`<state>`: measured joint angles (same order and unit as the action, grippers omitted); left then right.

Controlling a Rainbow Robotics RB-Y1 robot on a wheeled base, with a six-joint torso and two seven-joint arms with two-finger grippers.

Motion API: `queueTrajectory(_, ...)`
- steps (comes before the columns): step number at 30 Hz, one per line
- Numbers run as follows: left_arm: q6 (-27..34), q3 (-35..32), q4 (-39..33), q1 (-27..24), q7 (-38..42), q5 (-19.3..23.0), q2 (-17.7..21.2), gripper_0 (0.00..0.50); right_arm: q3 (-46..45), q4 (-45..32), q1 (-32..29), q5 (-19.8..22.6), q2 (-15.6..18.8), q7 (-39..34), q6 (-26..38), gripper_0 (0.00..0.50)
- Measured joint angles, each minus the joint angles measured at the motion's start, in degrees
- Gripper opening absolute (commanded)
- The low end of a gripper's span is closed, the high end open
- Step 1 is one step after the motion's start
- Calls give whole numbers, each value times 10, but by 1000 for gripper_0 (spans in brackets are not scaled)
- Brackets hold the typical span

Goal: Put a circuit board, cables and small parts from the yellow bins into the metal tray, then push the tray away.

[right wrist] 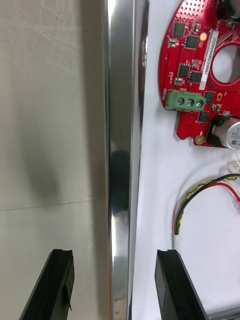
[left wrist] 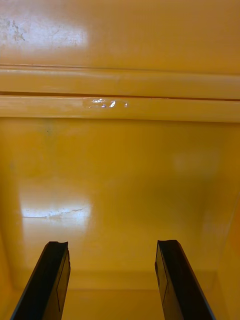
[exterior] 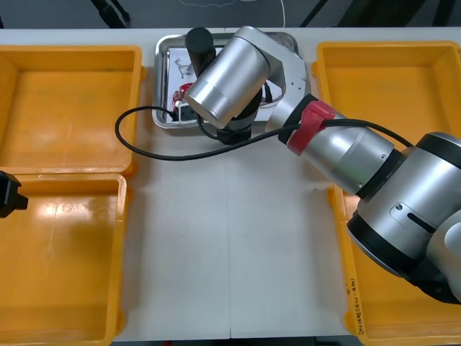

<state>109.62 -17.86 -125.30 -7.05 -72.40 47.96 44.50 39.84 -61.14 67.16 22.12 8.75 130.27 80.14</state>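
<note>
Front view, left to right: left gripper is parked at the left edge of the table over the near-left yellow bin, fingers spread w/ nothing between them. It's well away from the action, so prob not the arm that matters. Next the metal tray sits far middle btw the bins, and the right arm reaches across to its near edge. Right wrist view is the key bit imo: the right gripper is open and empty, straddling the tray's shiny rim, one finger over bare table and the other over the white inside. The rim's long axis runs straight ahead btw the fingers, not across them. The circuit board and the red and yellow cable lie inside the tray, ahead on the inner finger's side. Loading looks about done, so the push is what's left. The tray body lies to the inner-finger side, so shoving that way w/ the outer finger against the rim should send it off.
</note>
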Motion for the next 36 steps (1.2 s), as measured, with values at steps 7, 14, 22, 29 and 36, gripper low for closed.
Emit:
queueTrajectory(7, 0, 0, 0, 0, 0, 0, 0, 500, -29, -50, 0, 34, 2, 18, 71, 471)
queueTrajectory(14, 0, 0, 0, 0, 0, 0, 0, 500, -56, -125, 0, 102, 17, -32, 148, 471)
queueTrajectory(22, 0, 0, 0, 0, 0, 0, 0, 500, -104, -242, -33, 163, 62, -158, 207, 471)
queueTrajectory(29, 0, 0, -1, 0, 0, 0, 0, 500, -115, -346, -87, 188, 121, -295, 253, 470)
queueTrajectory(36, 0, 0, -1, 0, 0, 0, 0, 500, -133, -447, -155, 200, 177, -408, 283, 470)
